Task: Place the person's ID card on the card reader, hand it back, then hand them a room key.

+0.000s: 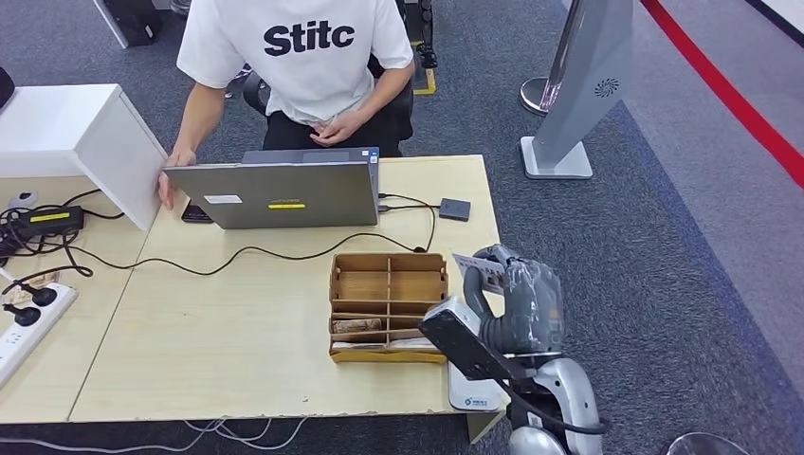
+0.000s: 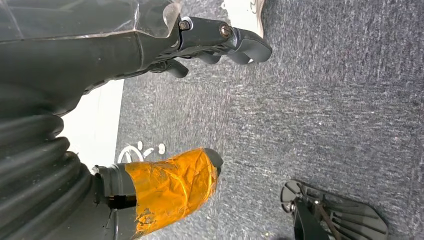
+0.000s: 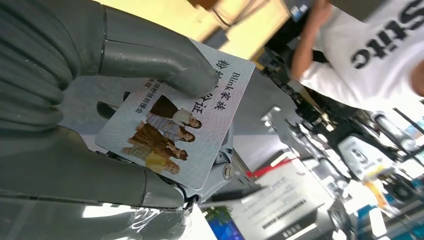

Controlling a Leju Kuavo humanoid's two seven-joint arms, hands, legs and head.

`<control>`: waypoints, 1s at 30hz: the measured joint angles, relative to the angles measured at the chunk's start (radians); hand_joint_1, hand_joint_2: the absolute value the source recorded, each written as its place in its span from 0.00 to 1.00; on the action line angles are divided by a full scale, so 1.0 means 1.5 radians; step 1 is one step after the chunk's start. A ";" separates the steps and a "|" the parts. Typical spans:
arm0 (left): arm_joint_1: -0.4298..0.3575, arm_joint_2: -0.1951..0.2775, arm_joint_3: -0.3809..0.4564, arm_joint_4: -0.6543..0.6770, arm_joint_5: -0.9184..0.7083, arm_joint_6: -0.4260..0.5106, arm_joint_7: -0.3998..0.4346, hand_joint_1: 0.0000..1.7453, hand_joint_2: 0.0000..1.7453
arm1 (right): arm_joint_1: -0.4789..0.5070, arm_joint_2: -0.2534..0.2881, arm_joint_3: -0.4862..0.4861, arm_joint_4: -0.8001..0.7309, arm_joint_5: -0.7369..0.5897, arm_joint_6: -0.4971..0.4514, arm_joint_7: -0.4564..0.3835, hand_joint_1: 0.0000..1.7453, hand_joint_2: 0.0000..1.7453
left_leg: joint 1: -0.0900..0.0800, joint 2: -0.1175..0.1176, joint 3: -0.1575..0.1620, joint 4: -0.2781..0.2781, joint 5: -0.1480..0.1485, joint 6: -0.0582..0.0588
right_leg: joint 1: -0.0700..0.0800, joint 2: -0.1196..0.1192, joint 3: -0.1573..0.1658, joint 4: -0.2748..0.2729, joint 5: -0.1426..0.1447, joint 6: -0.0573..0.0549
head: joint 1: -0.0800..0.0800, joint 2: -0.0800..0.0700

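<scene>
My right hand (image 1: pixel 517 301) hovers over the table's right front corner and pinches the ID card (image 1: pixel 478 269) between thumb and fingers. In the right wrist view the card (image 3: pixel 180 132) is white with printed figures and text, with the thumb (image 3: pixel 155 60) pressed on its face. A flat white device with a blue logo (image 1: pixel 472 391), probably the card reader, lies on the table edge just below that hand. A wooden divided box (image 1: pixel 389 284) beside the hand holds cards (image 1: pixel 358 325) in its near slots. My left hand (image 2: pixel 165 100) hangs over the carpet, holding nothing, fingers (image 2: pixel 240 45) apart from the orange-taped thumb (image 2: pixel 172 187).
A person in a white T-shirt (image 1: pixel 303 52) sits behind an open laptop (image 1: pixel 275 194), one hand (image 1: pixel 167 188) beside it. A small dark box (image 1: pixel 454 209) is cabled to the laptop. A white cabinet (image 1: pixel 81 142), cables and a power strip (image 1: pixel 24 327) occupy the left.
</scene>
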 joint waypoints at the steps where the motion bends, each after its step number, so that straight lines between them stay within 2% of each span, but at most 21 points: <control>1: 0.000 0.000 0.003 0.000 0.001 0.000 0.000 0.00 1.00 | 0.018 0.000 -0.015 0.005 -0.007 -0.001 -0.007 1.00 1.00 | 0.000 0.000 0.000 0.000 0.000 0.000 | 0.000 0.000 0.000 0.000 0.000 0.000 | 0.000 0.000; 5: 0.000 -0.001 0.011 0.000 0.001 0.000 0.000 0.00 1.00 | 0.060 0.000 -0.068 0.035 -0.017 -0.005 -0.024 1.00 1.00 | 0.000 0.000 0.000 0.000 0.000 0.000 | 0.000 0.000 0.000 0.000 0.000 0.000 | 0.000 0.000; 11: -0.001 -0.001 0.016 0.000 0.001 -0.001 -0.002 0.00 1.00 | 0.084 0.011 -0.110 0.079 -0.003 -0.003 -0.024 1.00 1.00 | 0.000 0.000 0.000 0.000 0.000 0.000 | 0.000 0.000 0.000 0.000 0.000 0.000 | 0.000 0.000; 22: -0.004 0.000 0.021 0.000 -0.010 -0.001 -0.007 0.00 1.00 | 0.085 0.021 -0.135 0.195 0.020 0.012 -0.019 1.00 1.00 | 0.000 0.000 0.000 0.000 0.000 0.000 | 0.000 0.000 0.000 0.000 0.000 0.000 | 0.000 0.000; 30: -0.004 0.001 0.021 0.000 -0.011 -0.001 -0.007 0.00 1.00 | 0.080 0.026 -0.143 0.234 0.021 0.014 -0.018 1.00 1.00 | 0.000 0.000 0.000 0.000 0.000 0.000 | 0.000 0.000 0.000 0.000 0.000 0.000 | 0.000 0.000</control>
